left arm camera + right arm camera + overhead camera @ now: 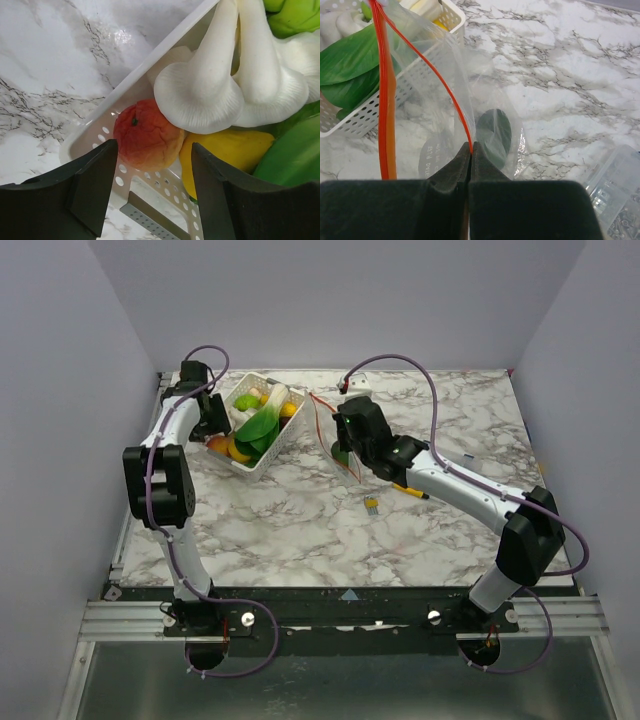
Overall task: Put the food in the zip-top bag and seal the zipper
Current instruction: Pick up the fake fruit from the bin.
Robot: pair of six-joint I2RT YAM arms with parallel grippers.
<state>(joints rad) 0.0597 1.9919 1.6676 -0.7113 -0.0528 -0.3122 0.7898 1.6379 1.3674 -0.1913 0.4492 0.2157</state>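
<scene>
**Where this pick can slip**

The food point(258, 425) sits heaped in the white lattice basket point(262, 464) at the far left of the table point(300, 530). Lowest in one corner is a red-orange fruit point(147, 135). A white mushroom point(200, 92) lies over its top and a yellow piece point(232, 150) presses against its side. The left gripper point(152, 167) hangs over this corner with its jaws partly apart, one on each side of the fruit and holding nothing.

The fruit is round and smooth, so an off-centre squeeze could squirt it deeper under the mushroom. The outer jaw stands very near the basket wall. If it comes down on the rim or outside it, the grip would catch the lattice and drag or tip the whole basket. The overlapping mushroom may ride up with the fruit and drop onto the table.

The zip-top bag point(485, 95) stands just right of the basket. The right gripper point(471, 150) is clamped tight on its mouth edge at the zipper point(387, 100). A dark green oval is printed on the film, with nothing inside yet. The bag is held at a single point and the film is slack, so the mouth may sag narrow. A fruit lowered there could land on the strip, fold the bag over, or roll off beside it.
</scene>
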